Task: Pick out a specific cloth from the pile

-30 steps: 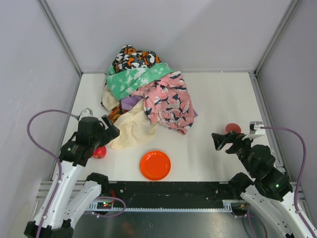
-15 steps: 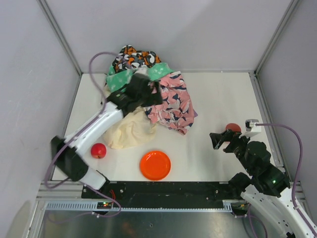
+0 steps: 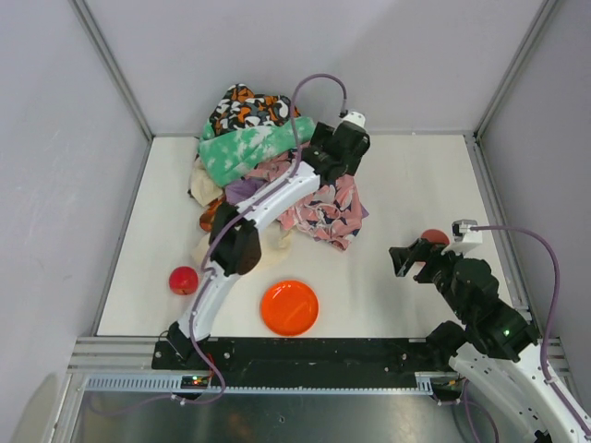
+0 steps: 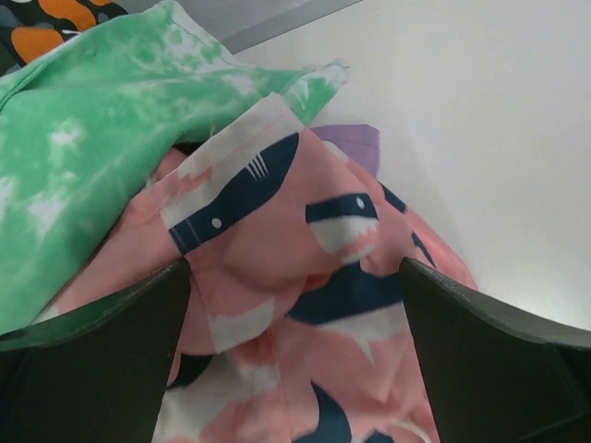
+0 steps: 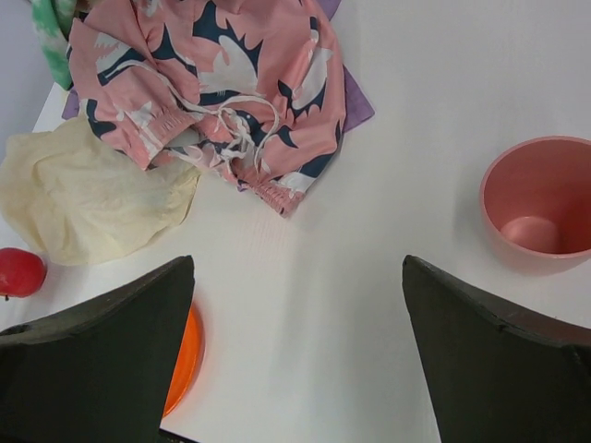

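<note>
The pile (image 3: 268, 171) lies at the back of the table: black-orange-white, mint-green, pink patterned and cream fabrics. The lilac cloth (image 3: 243, 190) shows only as small patches under the pink cloth. One patch is in the left wrist view (image 4: 355, 145), another in the right wrist view (image 5: 356, 103). My left gripper (image 3: 332, 155) is stretched over the pile's right side, open and empty, just above the pink patterned cloth (image 4: 277, 268). My right gripper (image 3: 407, 259) is open and empty over bare table (image 5: 297, 268), right of the pile.
An orange plate (image 3: 289, 307) sits near the front edge. A red ball (image 3: 183, 280) lies at the front left. A pink cup (image 5: 540, 198) stands right of my right gripper. Grey walls close in the back and both sides.
My left arm has swung from the near left, over the pile, out to the pile's far right side. My right gripper has shifted only slightly.
</note>
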